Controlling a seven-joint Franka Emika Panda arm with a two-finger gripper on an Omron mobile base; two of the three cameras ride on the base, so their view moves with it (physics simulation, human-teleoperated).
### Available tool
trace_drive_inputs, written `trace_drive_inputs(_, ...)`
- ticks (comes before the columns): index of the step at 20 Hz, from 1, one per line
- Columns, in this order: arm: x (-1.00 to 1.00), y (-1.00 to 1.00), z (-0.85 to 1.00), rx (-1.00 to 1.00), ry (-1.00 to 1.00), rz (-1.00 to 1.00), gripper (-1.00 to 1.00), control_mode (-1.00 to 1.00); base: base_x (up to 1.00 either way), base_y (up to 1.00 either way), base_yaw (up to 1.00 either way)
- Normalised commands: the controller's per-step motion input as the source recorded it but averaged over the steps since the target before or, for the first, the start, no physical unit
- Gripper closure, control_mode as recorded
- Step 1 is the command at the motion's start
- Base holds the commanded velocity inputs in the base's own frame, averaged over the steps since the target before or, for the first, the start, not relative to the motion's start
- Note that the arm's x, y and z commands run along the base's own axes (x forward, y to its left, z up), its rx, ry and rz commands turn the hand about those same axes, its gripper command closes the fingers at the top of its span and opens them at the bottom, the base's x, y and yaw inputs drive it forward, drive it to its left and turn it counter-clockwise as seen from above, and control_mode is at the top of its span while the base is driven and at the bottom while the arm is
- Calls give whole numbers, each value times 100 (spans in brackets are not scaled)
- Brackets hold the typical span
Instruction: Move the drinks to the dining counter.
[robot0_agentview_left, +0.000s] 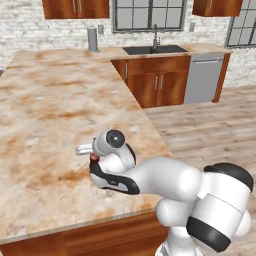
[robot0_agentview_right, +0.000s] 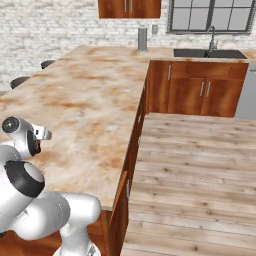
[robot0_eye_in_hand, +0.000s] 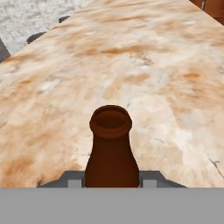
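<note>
Over at eleven o'clock in the hand view, two dark round stools line the far edge of the dining surface, and from there the marbled stone runs wide and bare all the way to twelve. Dead centre, at six o'clock, stands the cola bottle, upright, its open mouth facing the camera, and the grey fingers sit snug against both sides of its body, so the gripper is clamped on the bottle. In the left base view the gripper sits low over the surface, close to the near edge at six o'clock, with only a sliver of the bottle peeking out by the hand. Plenty of open stone spreads toward eleven and twelve. Moving right, the surface's long edge drops to wooden cabinets and plank floor at three o'clock. Far back at one o'clock, the sink sits in the narrower counter, with a grey cylinder at twelve.
</note>
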Motion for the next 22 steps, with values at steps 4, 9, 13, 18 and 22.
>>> trace_drive_inputs(4,0,1,-27,0,0,0,100,-100,0,0,0)
trace_drive_inputs(9,0,0,-25,0,0,0,100,-100,0,0,0)
trace_drive_inputs(13,0,0,-28,0,0,0,100,-100,0,0,0)
trace_drive_inputs(18,0,2,-31,0,-4,0,100,-100,0,0,0)
trace_drive_inputs(22,0,3,-29,0,-3,0,100,-100,0,0,0)
